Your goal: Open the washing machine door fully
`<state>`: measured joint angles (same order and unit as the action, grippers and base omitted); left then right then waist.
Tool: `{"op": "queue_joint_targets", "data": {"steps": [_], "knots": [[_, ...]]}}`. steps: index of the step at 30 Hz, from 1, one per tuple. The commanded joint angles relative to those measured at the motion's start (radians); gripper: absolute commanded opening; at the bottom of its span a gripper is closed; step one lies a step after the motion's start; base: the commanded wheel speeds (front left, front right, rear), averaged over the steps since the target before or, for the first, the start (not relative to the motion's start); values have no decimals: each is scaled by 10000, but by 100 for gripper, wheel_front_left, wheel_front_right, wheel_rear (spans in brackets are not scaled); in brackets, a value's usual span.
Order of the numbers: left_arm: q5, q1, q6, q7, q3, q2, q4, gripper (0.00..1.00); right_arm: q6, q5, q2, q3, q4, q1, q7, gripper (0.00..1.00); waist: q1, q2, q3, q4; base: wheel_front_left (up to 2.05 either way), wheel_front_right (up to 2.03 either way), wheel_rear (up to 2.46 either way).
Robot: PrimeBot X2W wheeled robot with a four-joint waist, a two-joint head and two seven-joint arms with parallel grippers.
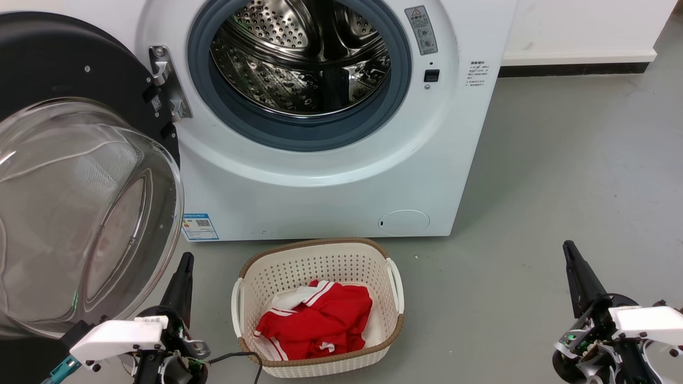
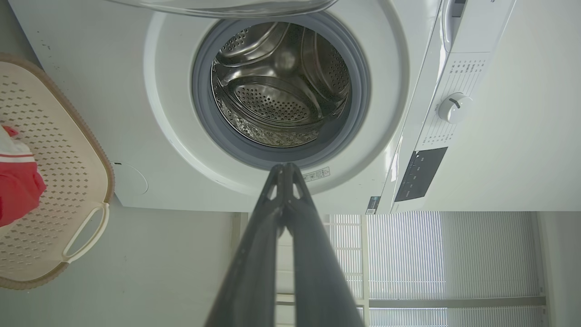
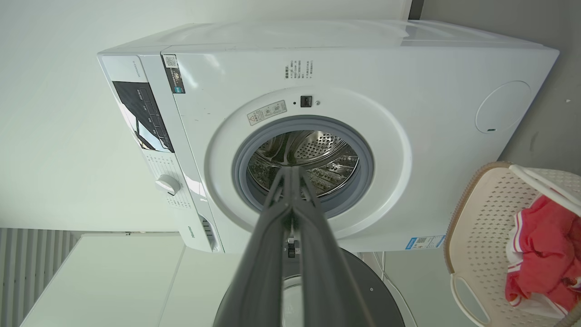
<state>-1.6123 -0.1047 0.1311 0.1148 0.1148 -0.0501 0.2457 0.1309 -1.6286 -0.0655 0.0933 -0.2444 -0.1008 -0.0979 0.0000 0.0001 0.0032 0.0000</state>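
Note:
The white washing machine (image 1: 331, 176) stands ahead with its steel drum (image 1: 301, 58) exposed. Its black round door (image 1: 58, 58) is swung wide to the left on a metal hinge (image 1: 168, 85), the clear glass bowl (image 1: 80, 213) bulging toward me. My left gripper (image 1: 185, 261) is shut and holds nothing, held in the air just right of the glass bowl. My right gripper (image 1: 569, 249) is shut too, far to the right, apart from the machine. The drum (image 2: 281, 86) shows in the left wrist view beyond the shut left gripper (image 2: 284, 166). The door (image 3: 376, 299) shows below the right gripper (image 3: 290, 169).
A cream perforated laundry basket (image 1: 395, 277) with red and white clothes (image 1: 315, 325) sits on the grey floor before the machine, between my two arms. Open floor (image 1: 560, 160) lies to the right. A white wall base (image 1: 576, 56) runs behind.

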Motion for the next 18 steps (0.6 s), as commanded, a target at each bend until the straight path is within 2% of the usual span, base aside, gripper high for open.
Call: {"op": "queue_joint_targets", "data": {"steps": [1, 18], "knots": [[-6, -78, 27, 28, 32, 15, 6, 0, -2, -5, 14, 23, -16, -126, -27, 0, 0, -1, -1, 0, 0, 0, 0], [-8, -77, 27, 26, 30, 15, 5, 0, -3, 43, 49, 64, -19, -124, -54, 0, 0, -1, -1, 0, 0, 0, 0]]}}
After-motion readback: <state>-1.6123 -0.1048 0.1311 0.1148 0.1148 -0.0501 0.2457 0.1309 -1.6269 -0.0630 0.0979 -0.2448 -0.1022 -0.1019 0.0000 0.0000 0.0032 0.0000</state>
